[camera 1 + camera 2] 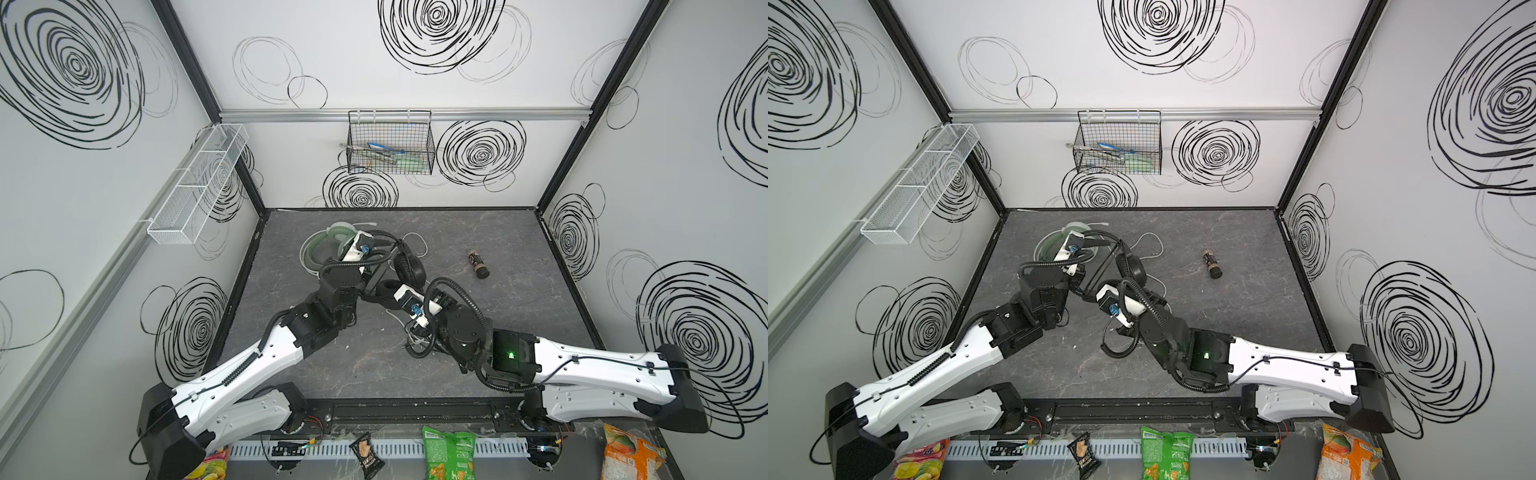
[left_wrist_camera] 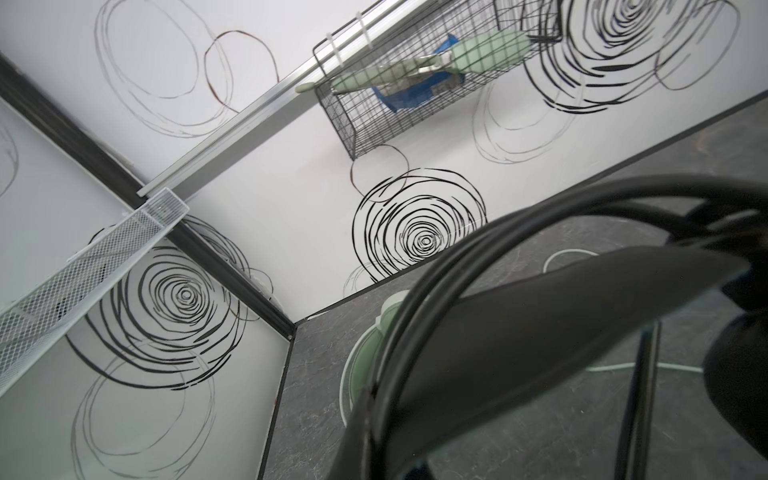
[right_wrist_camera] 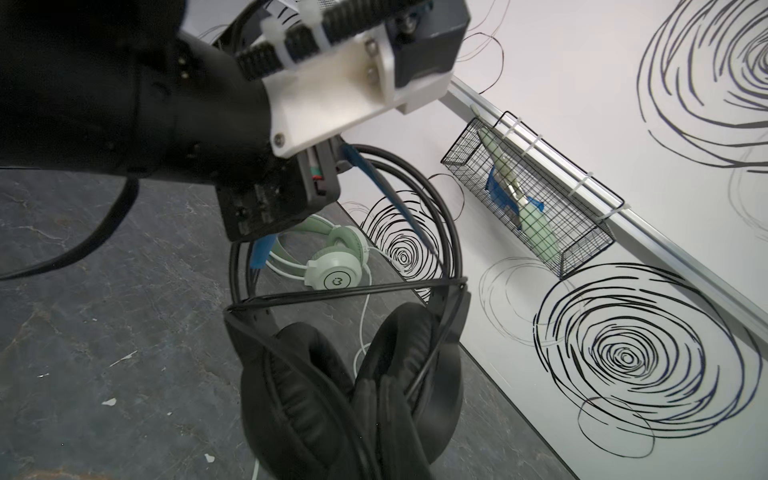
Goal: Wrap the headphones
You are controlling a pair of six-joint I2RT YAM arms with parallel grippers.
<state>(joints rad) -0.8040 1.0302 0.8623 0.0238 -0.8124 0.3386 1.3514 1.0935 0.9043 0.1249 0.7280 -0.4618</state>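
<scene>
presently reaching in from 7 o'clock with the left arm (image 1: 274,349), elbow bent, wrist turned toward 1 o'clock, left gripper (image 3: 259,249) clenched on the headband of the black headphones (image 3: 353,395), cups hanging below, near mid-table (image 1: 498,332). stretching in from 4 o'clock toward 10 with the right arm (image 1: 582,365), right gripper (image 1: 409,287) pinched shut on the taut black cable (image 3: 345,293). lying flat at 11 o'clock, just behind: mint-green headphones (image 3: 334,270).
</scene>
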